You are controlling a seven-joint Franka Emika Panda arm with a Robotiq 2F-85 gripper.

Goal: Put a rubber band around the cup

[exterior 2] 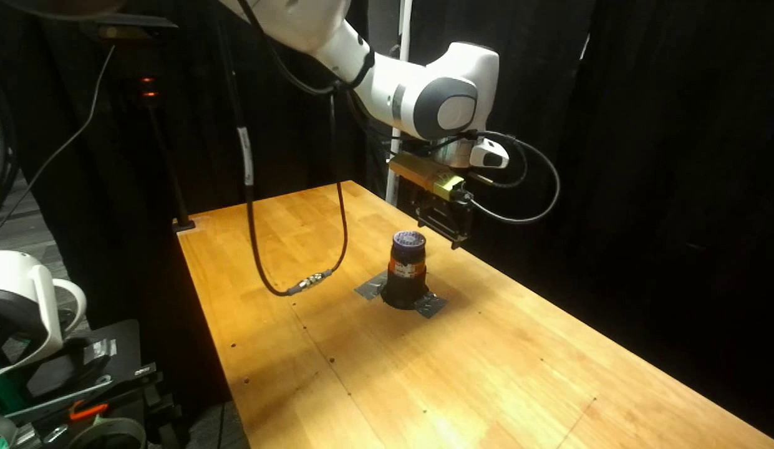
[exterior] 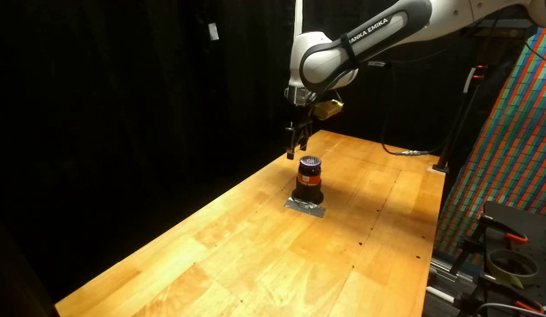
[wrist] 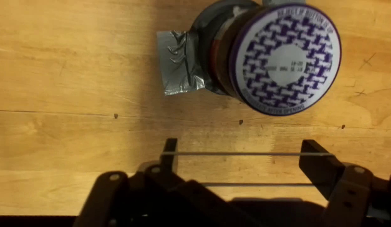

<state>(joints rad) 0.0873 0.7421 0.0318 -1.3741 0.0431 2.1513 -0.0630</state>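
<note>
The cup (wrist: 274, 60) stands on the tabletop (wrist: 72, 78), long axis vertical, between twelve and one o'clock from the end effector (wrist: 239, 146) in the wrist view; the fingers (wrist: 319, 168) stand apart, stretching the rubber band (wrist: 242, 154); this likely must travel that way first.

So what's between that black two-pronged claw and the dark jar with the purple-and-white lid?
In the wrist view, tan wooden tabletop with a dark spot shows between the gripper and the jar. A thin rubber band spans the fingers.
</note>
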